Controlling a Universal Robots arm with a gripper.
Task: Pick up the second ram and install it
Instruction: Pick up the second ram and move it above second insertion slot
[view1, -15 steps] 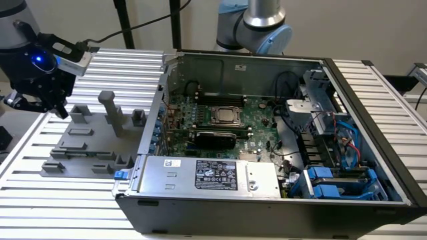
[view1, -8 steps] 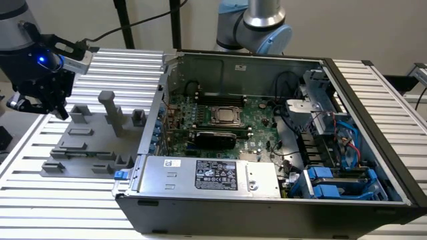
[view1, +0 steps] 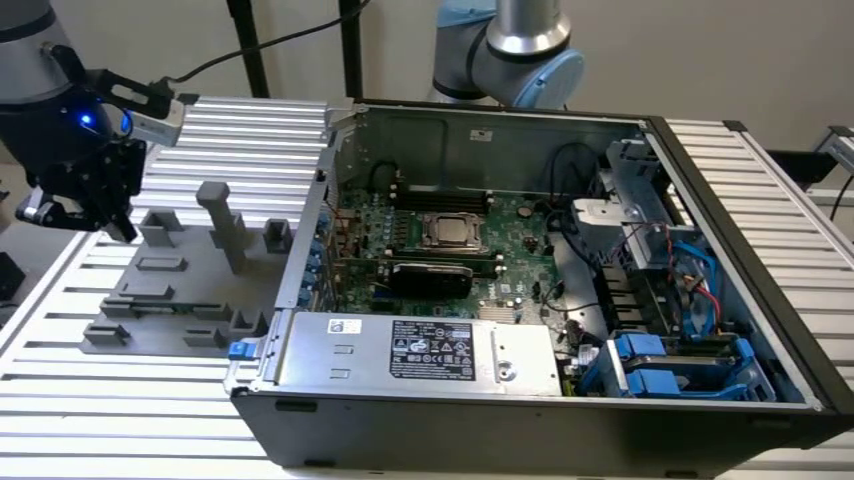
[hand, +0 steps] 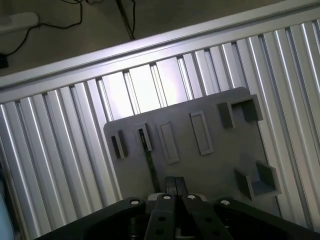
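Observation:
The second ram (hand: 148, 159) is a thin dark stick standing on edge in a slot of the grey holder plate (hand: 210, 170). My gripper (hand: 175, 184) hangs above that plate with its fingers pressed together and nothing between them; its tips are over the near end of the stick, apart from it. In the exterior view the gripper (view1: 96, 222) is at the far left, above the left edge of the holder plate (view1: 174, 285) and well away from the open computer case (view1: 534, 400) and its green motherboard (view1: 447, 255).
Grey blocks and a tall post (view1: 220, 225) rise from the holder plate. The ribbed metal table (view1: 254, 130) runs under everything. Another arm's base (view1: 514, 50) stands behind the case. Cables, a power supply (view1: 427, 350) and blue drive bays (view1: 667, 365) crowd the case.

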